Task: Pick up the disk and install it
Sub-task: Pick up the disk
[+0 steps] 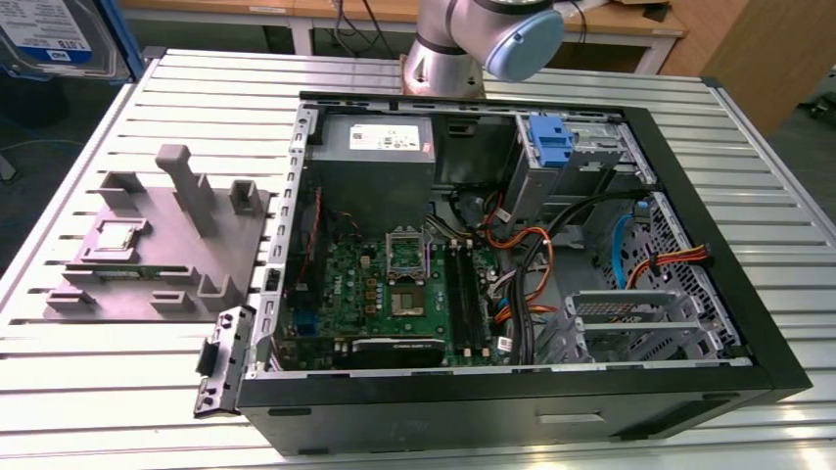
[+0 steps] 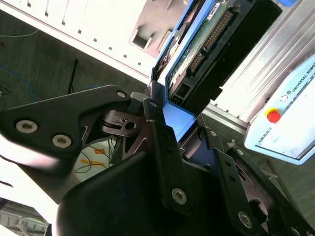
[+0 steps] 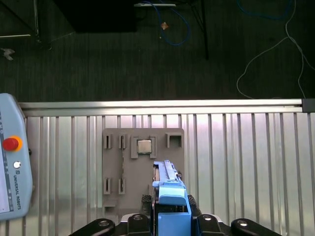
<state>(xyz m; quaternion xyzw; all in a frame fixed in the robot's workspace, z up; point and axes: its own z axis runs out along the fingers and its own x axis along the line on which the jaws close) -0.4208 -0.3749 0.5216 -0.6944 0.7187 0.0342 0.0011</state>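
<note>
Our gripper (image 3: pixel 169 202) pinches the disk (image 3: pixel 168 178) by the bright blue carrier that frames it, one black finger (image 3: pixel 145 200) pressed to each side. In the first wrist view we see the disk edge-on, held in the air over the grey fixture block (image 3: pixel 118 162), which lies flat on the slatted metal table (image 3: pixel 246 167). In the second wrist view the gripper (image 2: pixel 173 118) grips the carrier's blue end. Beyond it the disk (image 2: pixel 204 42) shows its green circuit board and a row of connector pins. In the exterior view the disk (image 1: pixel 50 37) shows its blue-and-white label at the exterior view's upper left, well apart from the open computer case (image 1: pixel 523 397). The fixture block (image 1: pixel 157 245) sits just beside the case, on the exterior view's left. Inside the case we note the motherboard (image 1: pixel 392 289), the power supply (image 1: pixel 376 137), and a blue bracket (image 1: pixel 551 142) in the upper drive bay. A teach pendant (image 3: pixel 12 167) lies at the table's edge in both wrist views (image 2: pixel 285 123).
</note>
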